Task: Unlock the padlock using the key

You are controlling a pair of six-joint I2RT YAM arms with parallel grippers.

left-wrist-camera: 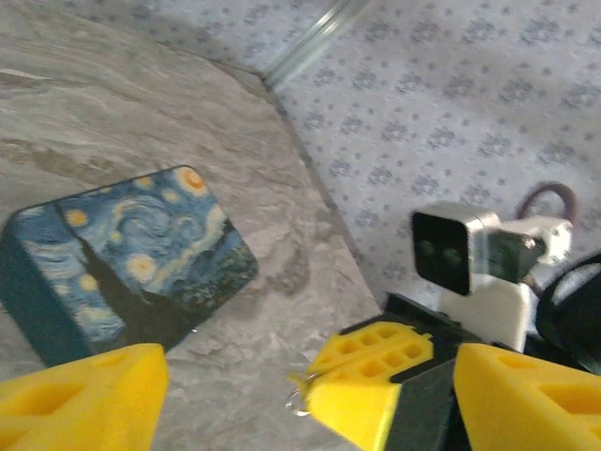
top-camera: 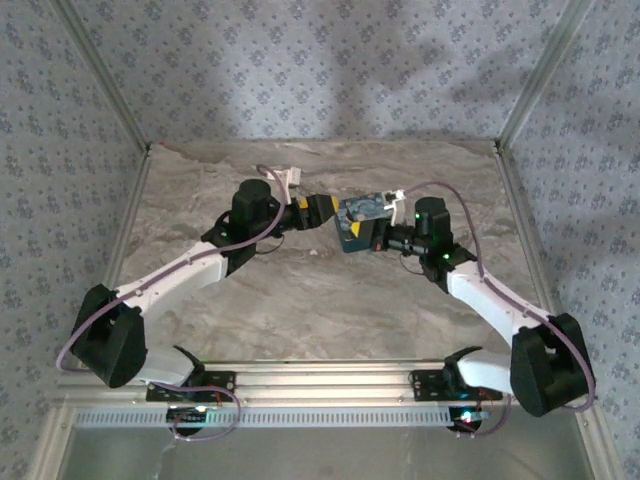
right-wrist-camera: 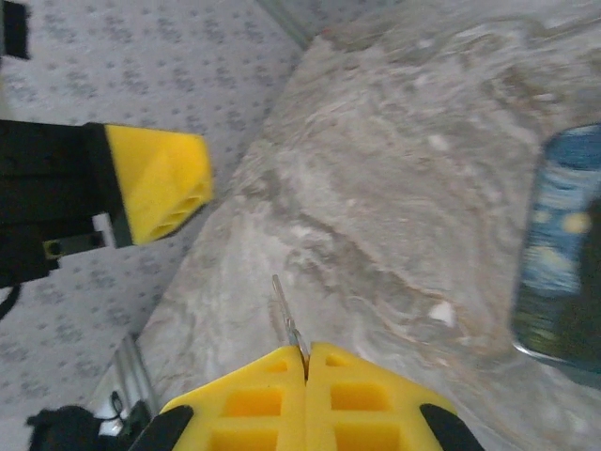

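Right wrist view: we see the right gripper (right-wrist-camera: 307, 355) pinching the thin silver metal key (right-wrist-camera: 285, 315), blade sticking out presumably for insertion, the left gripper (top-camera: 322, 208) spread empty just left, the padlock too small to pick out by the blue swirl-painted box (right-wrist-camera: 563, 244).

A small rectangular box (top-camera: 358, 222) painted with blue and yellow night-sky swirls is lying flat, painted face up, on a grey-beige marble-patterned tabletop (top-camera: 300, 300). Pale grey walls (top-camera: 320, 60) printed with small blue floral motifs are standing behind the box and to both sides of it. A thin silvery metal post (top-camera: 105, 75) is rising at the corner behind and left of it.
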